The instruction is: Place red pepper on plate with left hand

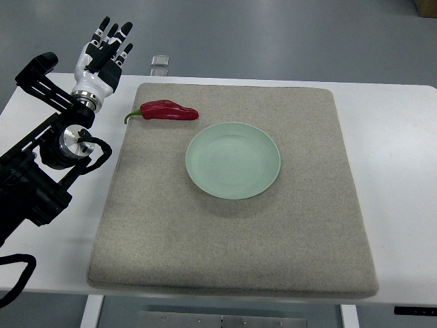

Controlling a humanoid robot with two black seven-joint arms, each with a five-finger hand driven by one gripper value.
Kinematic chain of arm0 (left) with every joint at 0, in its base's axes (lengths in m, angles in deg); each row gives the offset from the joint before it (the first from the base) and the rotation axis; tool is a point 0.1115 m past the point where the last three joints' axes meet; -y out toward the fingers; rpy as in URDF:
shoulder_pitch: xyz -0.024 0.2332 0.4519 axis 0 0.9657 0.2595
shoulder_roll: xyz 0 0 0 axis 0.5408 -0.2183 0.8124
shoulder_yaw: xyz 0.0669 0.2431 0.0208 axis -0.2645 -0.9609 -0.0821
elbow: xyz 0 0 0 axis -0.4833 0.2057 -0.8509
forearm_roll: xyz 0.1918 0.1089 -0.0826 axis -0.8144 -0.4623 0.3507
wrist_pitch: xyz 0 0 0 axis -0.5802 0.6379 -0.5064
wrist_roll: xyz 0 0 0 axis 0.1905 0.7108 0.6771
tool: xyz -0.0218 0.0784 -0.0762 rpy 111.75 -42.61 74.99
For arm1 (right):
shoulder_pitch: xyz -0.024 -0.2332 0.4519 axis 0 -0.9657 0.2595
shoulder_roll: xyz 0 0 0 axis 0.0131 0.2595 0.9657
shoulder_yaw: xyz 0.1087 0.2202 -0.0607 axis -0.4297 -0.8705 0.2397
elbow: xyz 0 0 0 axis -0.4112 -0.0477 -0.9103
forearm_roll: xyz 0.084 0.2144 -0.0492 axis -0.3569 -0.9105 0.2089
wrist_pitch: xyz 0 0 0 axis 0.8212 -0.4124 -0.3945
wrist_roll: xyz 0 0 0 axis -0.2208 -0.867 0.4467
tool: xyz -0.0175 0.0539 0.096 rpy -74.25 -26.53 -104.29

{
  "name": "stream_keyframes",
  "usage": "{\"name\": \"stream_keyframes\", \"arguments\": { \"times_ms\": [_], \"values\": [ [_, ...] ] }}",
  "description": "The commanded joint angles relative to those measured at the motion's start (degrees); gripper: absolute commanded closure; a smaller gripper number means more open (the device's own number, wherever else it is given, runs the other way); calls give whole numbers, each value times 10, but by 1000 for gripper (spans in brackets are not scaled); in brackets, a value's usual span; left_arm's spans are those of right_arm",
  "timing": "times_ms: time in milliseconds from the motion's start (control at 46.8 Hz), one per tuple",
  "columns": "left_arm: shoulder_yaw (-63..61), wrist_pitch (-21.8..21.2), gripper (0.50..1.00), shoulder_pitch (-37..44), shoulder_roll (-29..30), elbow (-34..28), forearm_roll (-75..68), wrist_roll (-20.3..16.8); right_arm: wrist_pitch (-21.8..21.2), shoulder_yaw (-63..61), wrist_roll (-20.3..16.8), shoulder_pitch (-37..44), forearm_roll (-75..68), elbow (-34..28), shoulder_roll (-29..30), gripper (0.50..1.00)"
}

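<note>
Fingers [113, 37] of the left hand [102, 58] are spread, holding nothing; the red pepper [166, 111] lies just right of it on the mat [232, 239], long axis left-right, beside the plate [233, 160].

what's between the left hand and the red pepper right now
Nothing: in the top view only bare white table and the grey mat's edge separate the left hand from the red pepper.

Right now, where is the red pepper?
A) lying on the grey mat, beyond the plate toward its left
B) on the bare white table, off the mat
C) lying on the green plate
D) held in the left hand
A: the red pepper lies on the grey mat, apart from the empty green plate; the left hand holds nothing.
</note>
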Motion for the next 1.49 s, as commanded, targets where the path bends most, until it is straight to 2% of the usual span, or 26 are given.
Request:
{"name": "stream_keyframes", "arguments": {
  "times_ms": [0,427,726,854,918,1025,1217,1345,1473],
  "values": [
    [1,2,506,0,0,0,1,0,0,0,0,0,0,0,0,568],
    [-1,3,512,-10,6,-39,-7,0,1,0,0,0,0,0,0,568],
    [-1,4,519,-15,5,-39,-68,1,0,0,0,0,0,0,0,568],
    [-1,2,534,-15,5,-39,-104,1,0,0,0,0,0,0,0,568],
    [-1,0,564,-16,5,-39,-133,0,1,0,0,0,0,0,0,568],
    [-2,-12,596,-20,5,-40,-209,1,0,0,0,0,0,0,0,568],
    [-4,-38,583,-21,2,-34,-330,0,0,0,0,0,0,0,0,568],
    [-9,-49,598,-24,2,-35,-393,-1,0,0,0,0,0,0,0,568],
    [-22,-85,611,-32,0,-35,-459,-1,0,0,0,0,0,0,0,568]
  ]
}}
